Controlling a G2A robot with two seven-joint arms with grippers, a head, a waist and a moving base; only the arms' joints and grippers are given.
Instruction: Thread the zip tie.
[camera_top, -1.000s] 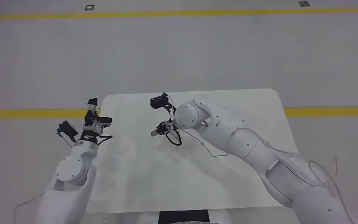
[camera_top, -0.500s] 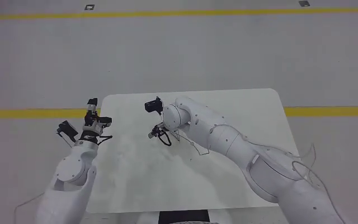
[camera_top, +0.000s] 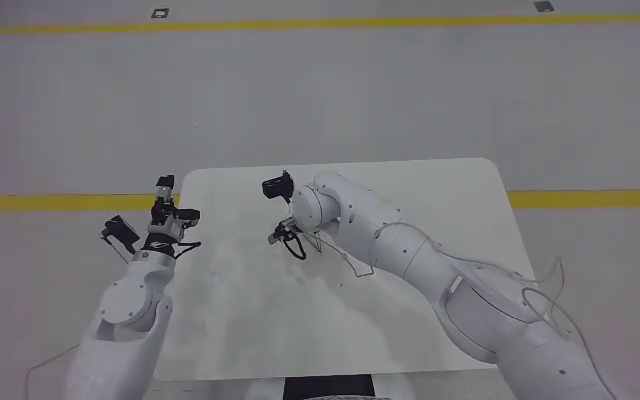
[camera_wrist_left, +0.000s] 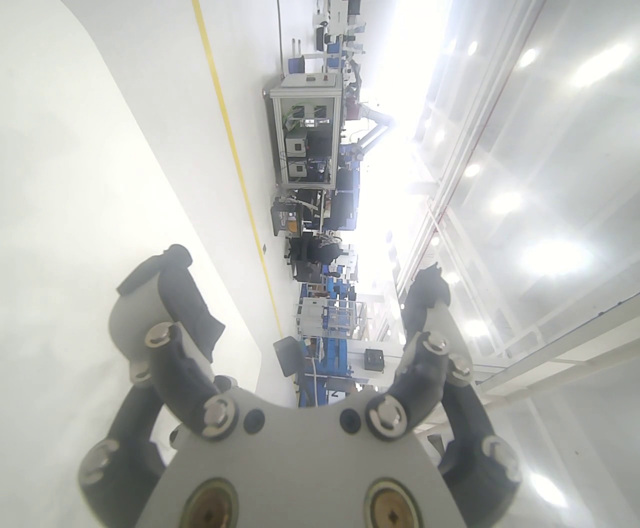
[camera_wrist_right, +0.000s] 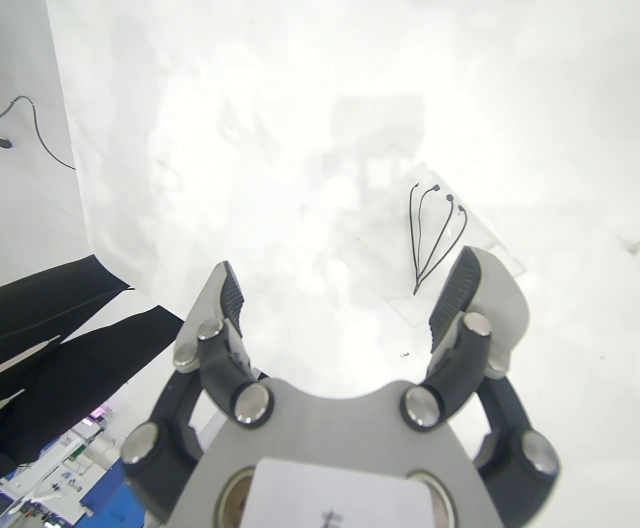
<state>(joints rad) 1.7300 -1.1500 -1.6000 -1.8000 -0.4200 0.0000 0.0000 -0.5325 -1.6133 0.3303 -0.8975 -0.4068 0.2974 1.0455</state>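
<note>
Moved since the earlier frames: my right arm swung in across the desk (camera_wrist_right: 300, 125) toward its left half, then eased back a touch. My left arm has not shifted.

Item, right pincer (camera_wrist_right: 347, 265): one. Fingers apart, nothing between them. It hangs over the desk and looks down on the stock, with one ribbed pad (camera_wrist_right: 452, 290) just beside the tails of the ties.

Item, left pincer (camera_wrist_left: 302, 265): one. Fingers apart and empty. It is held off the left edge of the desk, pointing out toward the room, well apart from the ties.

Item, zip ties (camera_wrist_right: 418, 280): four, black and thin. They lie flat on the sheet, tails drawn together at one end and heads fanned apart at the other. No tail is passed through any head and no loop is closed.

Item, clear sheet (camera_wrist_right: 480, 225): one, flat on the desk under the ties.

Item, desk: one, white, carrying the sheet.

State of task, as I judge it: not begun in any way that shows. No tie is lifted and none is threaded.

Outstanding: take up one tie, most likely with the right pincer, which is nearest. Secure the head end, bring the tail round and pass it through the head. I expect both pincers will be wanted for this, so the left must come in over the desk.
</note>
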